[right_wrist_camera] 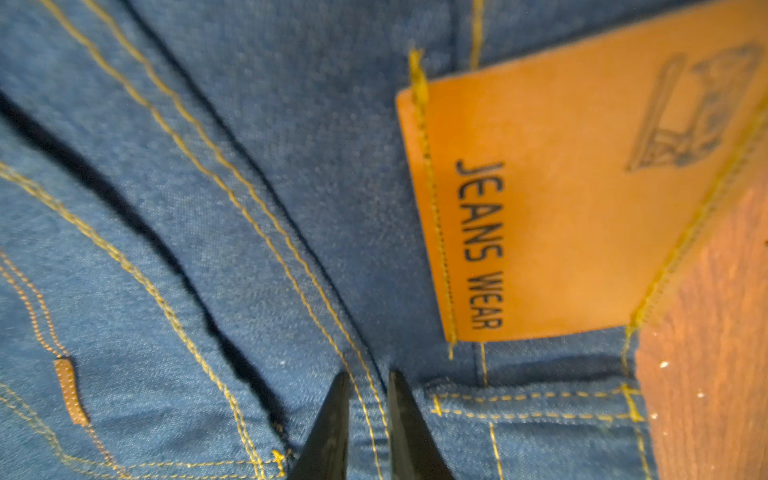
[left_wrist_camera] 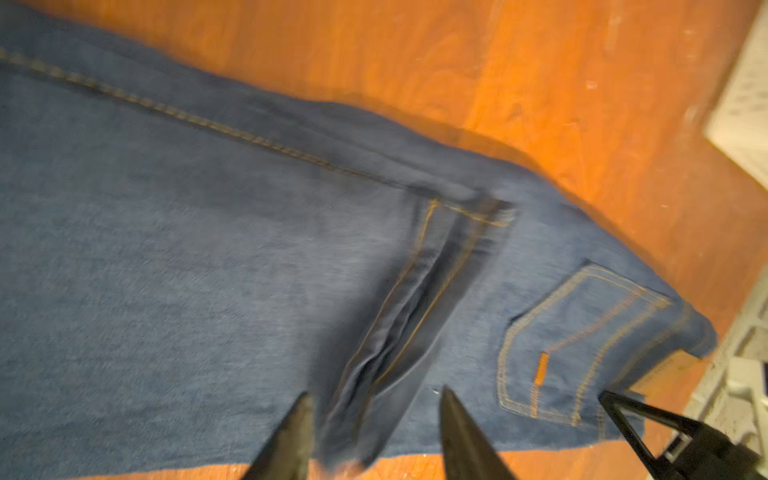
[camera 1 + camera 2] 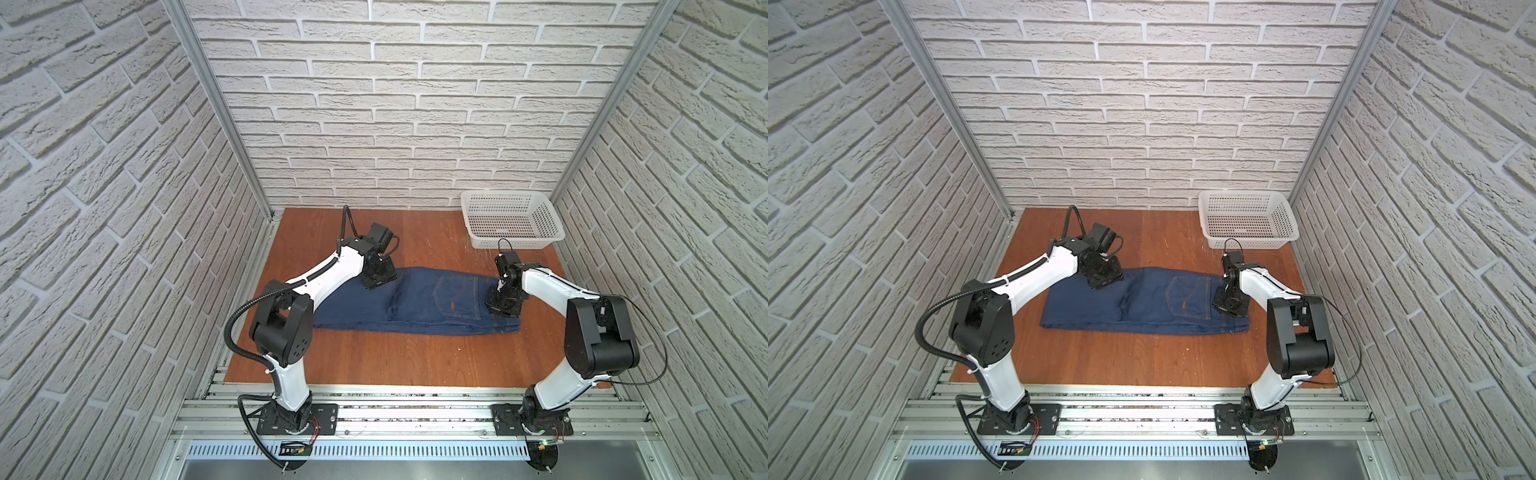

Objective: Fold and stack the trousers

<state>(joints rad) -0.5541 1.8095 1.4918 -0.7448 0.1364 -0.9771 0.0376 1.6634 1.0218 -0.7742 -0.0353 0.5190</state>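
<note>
The trousers (image 3: 415,305) (image 3: 1142,307) are dark blue jeans lying folded lengthwise on the wooden table, waist end to the right, back pocket (image 3: 455,297) facing up. My left gripper (image 3: 376,282) (image 3: 1100,280) hovers over their far edge on the left. In the left wrist view it (image 2: 376,399) is open, and a ridge of folded denim (image 2: 399,332) lies loose between the spread fingers. My right gripper (image 3: 500,309) (image 3: 1227,307) is down on the waist end. In the right wrist view it (image 1: 369,378) is slightly open over a stitched seam, next to the tan patch (image 1: 561,187).
A white perforated basket (image 3: 548,220) (image 3: 1285,220) stands at the back right corner of the table (image 3: 415,357), just behind the right arm. Brick-patterned walls close in the back and both sides. Bare wood lies in front of the jeans.
</note>
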